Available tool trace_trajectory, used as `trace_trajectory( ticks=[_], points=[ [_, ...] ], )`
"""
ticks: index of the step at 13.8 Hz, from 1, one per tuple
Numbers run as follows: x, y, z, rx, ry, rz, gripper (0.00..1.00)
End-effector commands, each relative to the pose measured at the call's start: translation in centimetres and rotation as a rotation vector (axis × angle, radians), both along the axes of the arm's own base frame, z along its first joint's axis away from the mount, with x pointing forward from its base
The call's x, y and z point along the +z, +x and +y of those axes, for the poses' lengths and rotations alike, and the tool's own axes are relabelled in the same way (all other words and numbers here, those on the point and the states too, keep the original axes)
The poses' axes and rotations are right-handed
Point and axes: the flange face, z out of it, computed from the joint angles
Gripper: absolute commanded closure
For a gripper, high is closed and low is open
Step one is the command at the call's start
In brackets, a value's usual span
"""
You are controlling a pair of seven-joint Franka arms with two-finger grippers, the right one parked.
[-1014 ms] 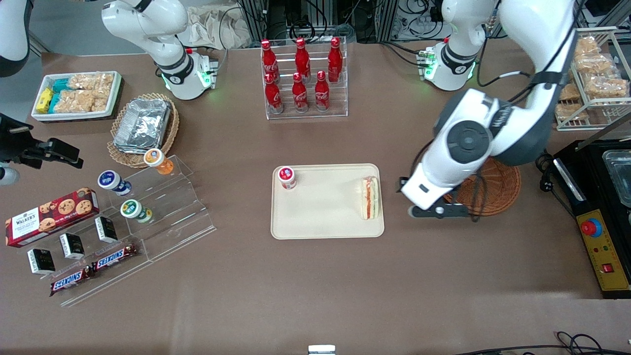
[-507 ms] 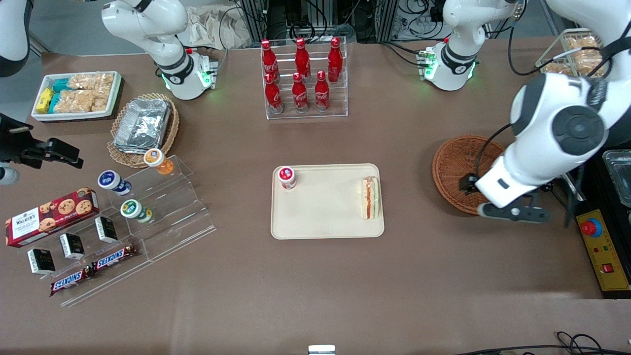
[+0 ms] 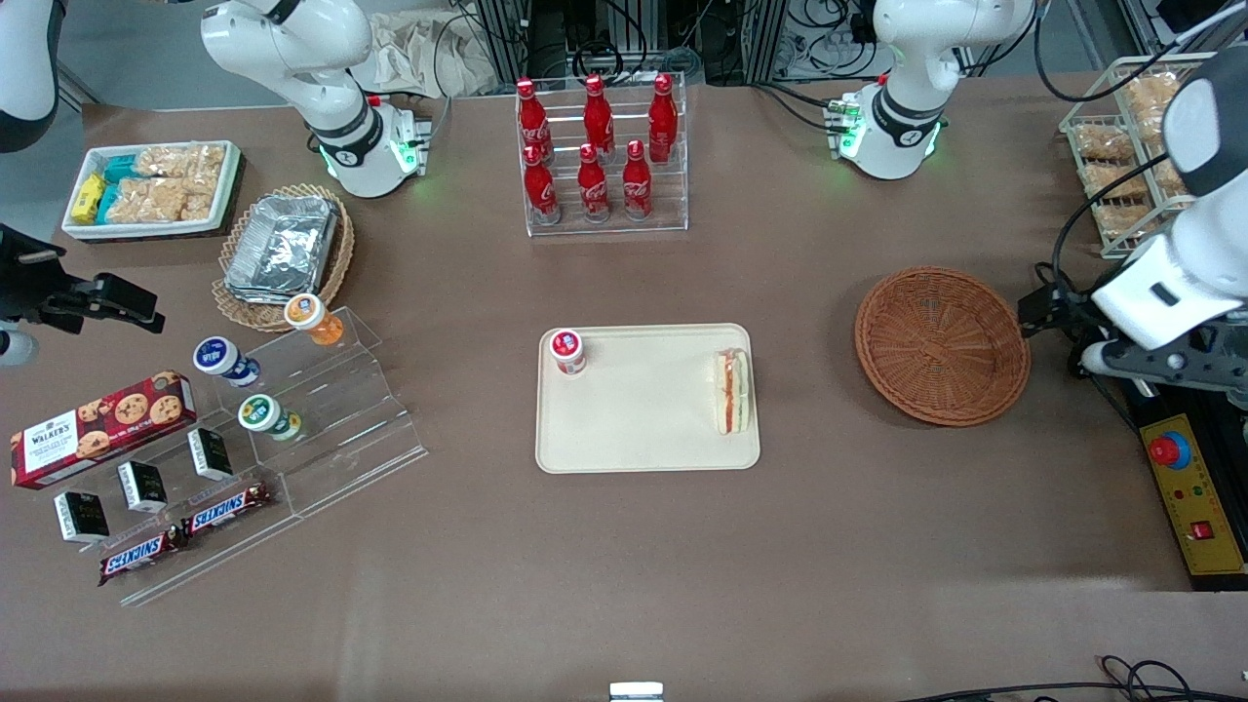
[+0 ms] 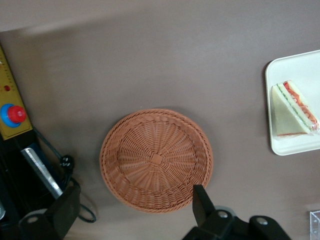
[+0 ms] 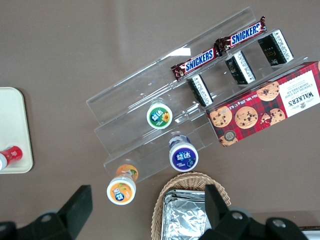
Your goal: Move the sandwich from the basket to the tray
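Sandwich point(image 3: 732, 392) delivered to tray point(image 3: 643, 439); basket point(image 3: 942, 345) sits bare.
My gripper point(image 4: 135, 212) hangs spread, holding nothing, above the basket's edge; I'd lift clear, disturbing nothing.

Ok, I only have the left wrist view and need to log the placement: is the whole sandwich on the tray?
Observer: Yes. The front view shows the sandwich wholly inside the tray, along the edge nearest the basket.
Operator: Anything else on the tray?
Observer: A small red-lidded jar stands in a corner toward the parked arm's end, apart from the sandwich.
Operator: Where's the hand?
Observer: The hand, open, is off the basket's rim toward the working arm's end, near the yellow control box.
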Motion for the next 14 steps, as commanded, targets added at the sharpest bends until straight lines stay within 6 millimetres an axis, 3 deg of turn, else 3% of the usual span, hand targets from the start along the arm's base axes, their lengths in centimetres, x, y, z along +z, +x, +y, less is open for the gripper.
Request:
trace_trajectory(
  ticks=[1, 4, 14],
  points=[
    [3.1, -0.8, 0.7, -0.002, -0.024, 0.006, 0.0],
    [3.8, -0.7, 2.1, 0.024, -0.029, 0.0, 0.0],
    [4.1, -0.5, 1.7, 0.035, -0.032, -0.009, 0.0]
  ],
)
